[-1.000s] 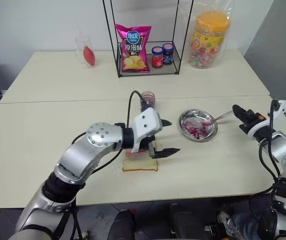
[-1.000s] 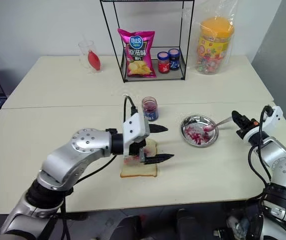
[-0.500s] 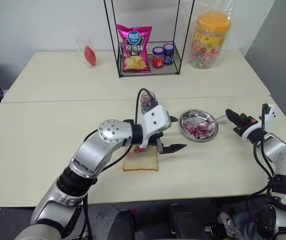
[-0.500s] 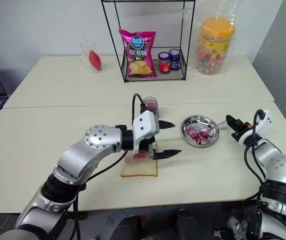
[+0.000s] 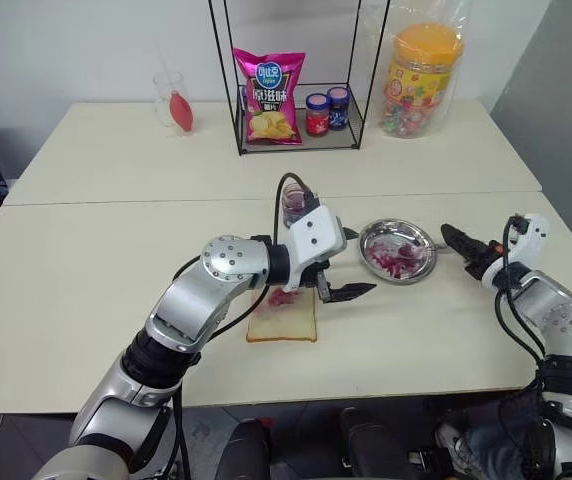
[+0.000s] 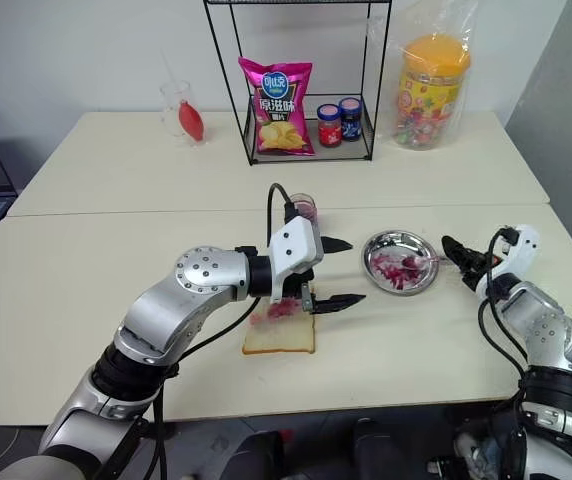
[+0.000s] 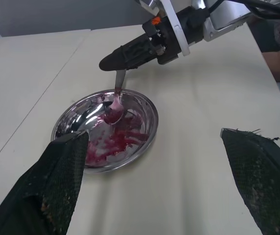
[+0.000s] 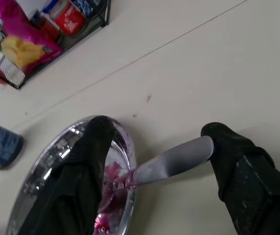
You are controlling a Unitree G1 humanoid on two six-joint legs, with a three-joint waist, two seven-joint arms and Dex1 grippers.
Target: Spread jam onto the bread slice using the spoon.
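Since a second ago the right pincer (image 8: 154, 171) has let go: its fingers now stand apart around the spoon (image 7: 115, 100), whose bowl rests in the round metal dish (image 5: 374, 240) with the handle over the rim. The left pincer (image 5: 344, 265) hangs spread wide and empty above the surface, beside the bread slice (image 5: 282, 322), which carries a purple jam smear (image 5: 284, 298). The spreading looks finished, the spoon set down.
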